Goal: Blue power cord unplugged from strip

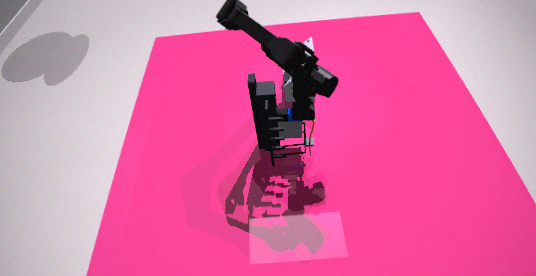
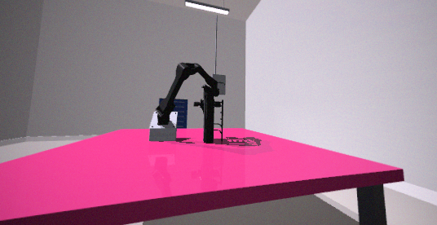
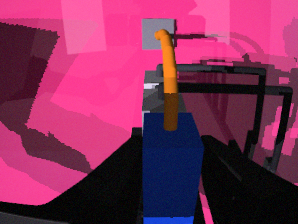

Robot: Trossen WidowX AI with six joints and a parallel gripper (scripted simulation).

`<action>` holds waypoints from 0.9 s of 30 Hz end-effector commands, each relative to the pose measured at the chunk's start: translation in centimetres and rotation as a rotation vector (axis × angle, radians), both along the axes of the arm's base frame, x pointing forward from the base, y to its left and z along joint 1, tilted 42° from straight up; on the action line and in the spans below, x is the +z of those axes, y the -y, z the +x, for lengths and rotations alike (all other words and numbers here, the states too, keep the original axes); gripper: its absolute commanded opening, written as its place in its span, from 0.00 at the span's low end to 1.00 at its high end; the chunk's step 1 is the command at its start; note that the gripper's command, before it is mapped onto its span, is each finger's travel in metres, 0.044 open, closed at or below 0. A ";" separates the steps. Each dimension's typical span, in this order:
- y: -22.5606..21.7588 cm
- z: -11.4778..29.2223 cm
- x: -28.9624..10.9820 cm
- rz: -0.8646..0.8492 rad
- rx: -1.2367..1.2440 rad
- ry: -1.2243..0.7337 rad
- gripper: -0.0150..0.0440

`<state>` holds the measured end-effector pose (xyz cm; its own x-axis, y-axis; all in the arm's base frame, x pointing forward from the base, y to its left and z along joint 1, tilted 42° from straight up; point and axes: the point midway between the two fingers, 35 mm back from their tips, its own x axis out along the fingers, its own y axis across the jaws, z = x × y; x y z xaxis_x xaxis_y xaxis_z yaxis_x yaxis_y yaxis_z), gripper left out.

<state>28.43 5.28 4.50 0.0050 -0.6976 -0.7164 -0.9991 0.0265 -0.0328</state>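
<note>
The blue plug point(image 3: 172, 175) point(image 1: 290, 114) stands large in the wrist view, at the bottom centre. Its orange cord point(image 3: 170, 65) point(image 1: 313, 130) runs from the plug to a small light grey block point(image 3: 152, 34) point(image 1: 309, 142). My gripper point(image 3: 171, 145) is shut on the blue plug, with one black finger on each side. A grey body point(image 3: 162, 104) point(image 1: 290, 129), apparently the power strip, shows beyond the plug, mostly hidden by it in the wrist view. Whether the plug still sits in a socket is hidden.
A tall black rack point(image 1: 262, 119) point(image 2: 208, 119) stands close beside the gripper, with thin black wire loops point(image 3: 275, 90) point(image 2: 222, 119) jutting from it. The arm point(image 1: 280, 49) point(image 2: 173, 90) reaches over from its light base point(image 2: 163, 134). All stand on a pink table point(image 1: 410, 174) point(image 2: 122, 174).
</note>
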 end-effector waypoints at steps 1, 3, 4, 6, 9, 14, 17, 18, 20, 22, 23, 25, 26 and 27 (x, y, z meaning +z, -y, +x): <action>-2.7 0.0 -1.5 0.048 0.025 -0.008 0.25; -3.0 0.0 -1.7 0.048 0.025 -0.008 0.25; -3.1 0.0 -1.8 0.048 0.025 -0.008 0.25; -2.7 0.0 -1.4 0.051 0.029 -0.003 0.34; -2.7 0.0 -1.4 0.051 0.029 -0.003 0.48; -2.7 0.0 -1.4 0.051 0.029 -0.003 0.53; -2.7 0.0 -1.4 0.051 0.029 -0.003 0.53; -2.7 0.0 -1.4 0.051 0.029 -0.003 0.53; -2.8 0.0 -1.3 0.050 0.028 -0.005 0.53; -3.1 0.0 -1.0 0.045 0.025 -0.008 0.53; -3.1 0.0 -1.0 0.045 0.025 -0.008 0.53; -3.0 0.0 -0.9 0.045 0.026 -0.008 0.53; -2.9 0.0 -0.8 0.044 0.026 -0.008 0.53; -2.8 0.0 -0.8 0.044 0.026 -0.008 0.53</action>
<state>28.47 8.28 3.51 0.0201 -0.6629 -0.7484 -0.9997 -0.0028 -0.0244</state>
